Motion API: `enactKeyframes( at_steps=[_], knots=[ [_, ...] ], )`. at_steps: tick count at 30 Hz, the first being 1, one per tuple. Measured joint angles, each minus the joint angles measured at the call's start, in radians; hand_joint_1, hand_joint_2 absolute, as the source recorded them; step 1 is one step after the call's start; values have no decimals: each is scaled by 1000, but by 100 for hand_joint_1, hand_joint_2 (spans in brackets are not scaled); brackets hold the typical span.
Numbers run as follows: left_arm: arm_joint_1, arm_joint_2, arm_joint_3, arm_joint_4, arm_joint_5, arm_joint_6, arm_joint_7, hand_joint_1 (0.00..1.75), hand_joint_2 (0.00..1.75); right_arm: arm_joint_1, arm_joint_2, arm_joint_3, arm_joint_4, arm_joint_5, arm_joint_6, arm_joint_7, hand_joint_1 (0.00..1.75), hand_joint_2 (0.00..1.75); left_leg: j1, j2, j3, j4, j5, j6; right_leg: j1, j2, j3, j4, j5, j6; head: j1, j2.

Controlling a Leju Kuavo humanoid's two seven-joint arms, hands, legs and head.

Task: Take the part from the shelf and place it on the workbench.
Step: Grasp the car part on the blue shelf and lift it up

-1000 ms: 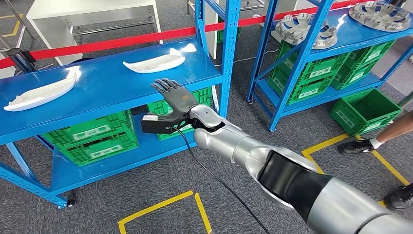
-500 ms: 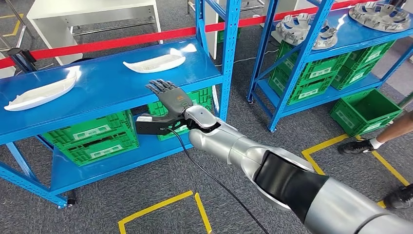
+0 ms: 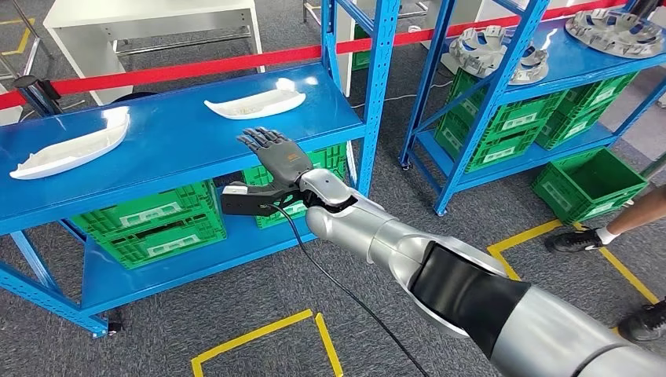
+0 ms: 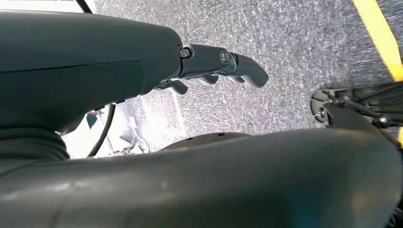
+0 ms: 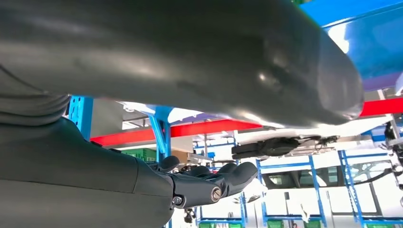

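Right hand open at the shelf edge, white part not yet taken.

The right hand [image 3: 276, 154] hovers flat with its fingers spread and nothing in them, at the near edge of the blue shelf [image 3: 181, 133]. Just beyond it, on the far side of the shelf top, lies the nearer white part [image 3: 255, 103], a long, shallow, boat-shaped shell with tapered ends. A second part [image 3: 72, 144] lies well to the left. The part looks like thin moulded plastic: probably light and stiff, though smooth enough to slip and liable to flex at the tips. I would take it across the middle, thumb under one long edge and fingers over the other. The left hand [image 4: 214, 64] hangs over the grey floor, fingers held out nearly straight and holding nothing.
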Motion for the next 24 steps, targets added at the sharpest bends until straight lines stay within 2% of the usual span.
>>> enactKeyframes(
  at_steps=[1,2,3,6,7,8,9,11,12,13,14,16,17,18,21,22,23,24],
  knots=[
    [0,-1,0,0,0,0,1,0,0,-1,-1,0,1,0,0,0,0,0,-1,0,6,3,-10,-5,2,-2,23,-65,35,-3,-1,0],
    [-2,-2,0,0,0,0,2,0,0,-1,-1,0,2,1,1,0,0,0,-3,0,9,6,-19,-11,4,-4,45,-116,56,-6,-3,0],
    [-3,-2,0,0,2,0,3,0,0,-1,-1,0,2,1,3,-1,0,0,-4,0,12,7,-26,-17,6,-5,58,-145,60,-10,-4,0],
    [-6,-3,0,0,6,0,2,0,0,-1,-1,1,3,2,5,-1,0,0,-3,1,24,1,-38,-36,8,-3,74,-159,43,-27,-4,0],
    [-6,-3,0,-2,6,0,1,0,0,-3,-2,1,4,2,4,-1,0,0,-2,2,24,12,-43,-42,6,-2,84,-164,39,-34,-6,0],
    [-6,-2,0,-3,7,0,-1,0,0,-4,-2,1,4,2,4,-1,0,0,-1,4,12,43,-53,-49,3,-2,97,-169,34,-41,-8,0],
    [-5,-2,0,-4,7,0,-3,0,0,-5,-2,1,4,2,3,-2,0,0,2,5,-18,96,-68,-55,0,-3,110,-173,28,-46,-10,0],
    [-5,-2,0,-3,7,0,-5,0,0,-3,-2,1,4,1,3,-4,0,0,7,8,-115,238,-96,-66,-2,-4,130,-176,11,-50,-13,0],
    [-3,-2,0,-3,7,0,-5,0,0,0,-2,1,5,1,2,-5,0,0,9,9,-161,287,-92,-69,-3,-3,141,-176,0,-50,-13,0],
    [-1,-2,0,-3,7,0,-5,0,0,2,-2,1,6,0,1,-6,0,0,11,10,-192,301,-68,-72,-4,-3,155,-176,-11,-48,-13,0],
    [1,-2,0,-2,6,0,-5,0,0,4,-2,1,6,-1,-1,-7,0,0,12,11,-203,275,-23,-74,-7,-2,171,-176,-24,-45,-13,0],
    [4,-2,0,-1,3,0,-5,0,0,4,-2,1,7,-3,-5,-8,0,0,14,13,-179,149,89,-77,-12,0,203,-177,-51,-33,-14,0],
    [4,-3,0,0,1,0,-4,0,0,4,-2,1,8,-3,-7,-9,0,0,13,15,-158,90,119,-75,-12,1,213,-178,-63,-25,-18,0],
    [2,-4,0,1,1,0,-3,0,0,3,-2,1,8,-3,-8,-10,0,0,11,17,-143,51,127,-68,-10,2,219,-181,-72,-17,-22,0],
    [-4,-4,0,2,0,0,2,0,0,2,-2,1,9,-3,-10,-9,0,0,9,15,-122,23,92,-35,-7,1,230,-182,-69,1,-27,0],
    [-3,-4,0,2,1,0,3,0,0,1,-3,1,10,-3,-11,-7,0,0,10,14,-113,19,86,-26,-8,0,226,-162,-63,5,-26,0],
    [-2,-4,0,2,2,0,3,0,0,-1,-3,1,10,-3,-12,-6,0,0,10,12,-102,16,79,-18,-8,-1,206,-125,-61,7,-25,0],
    [-2,-4,0,2,2,0,2,0,0,-2,-4,1,10,-3,-13,-4,0,0,10,11,-91,13,73,-12,-7,-2,171,-70,-65,8,-23,0]
  ],
)
